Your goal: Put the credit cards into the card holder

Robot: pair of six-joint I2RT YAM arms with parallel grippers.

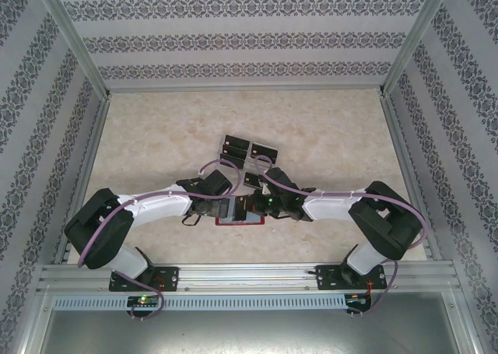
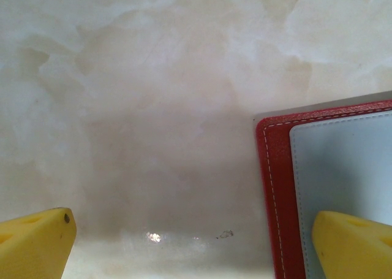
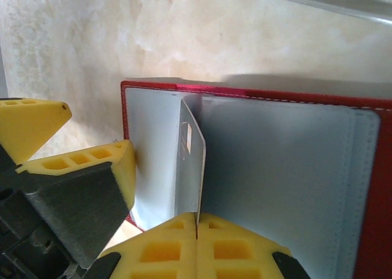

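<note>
**Right gripper [image 3: 197, 225] pinched one credit card [image 3: 192, 168] over the opened card holder [image 3: 288, 168].**
The right jaws were closed on the card's near edge. The card stood on edge just ahead of the fingertips, above the holder's pale lining. The left gripper [image 2: 193, 230] was spread wide and held nothing, one finger over the holder's corner on its right. The other credit cards [image 1: 263, 149] lay in a clear plastic tray beyond both grippers.

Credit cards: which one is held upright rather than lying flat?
The card pinched in the right gripper, on edge over the open red wallet; the others lie flat.
</note>
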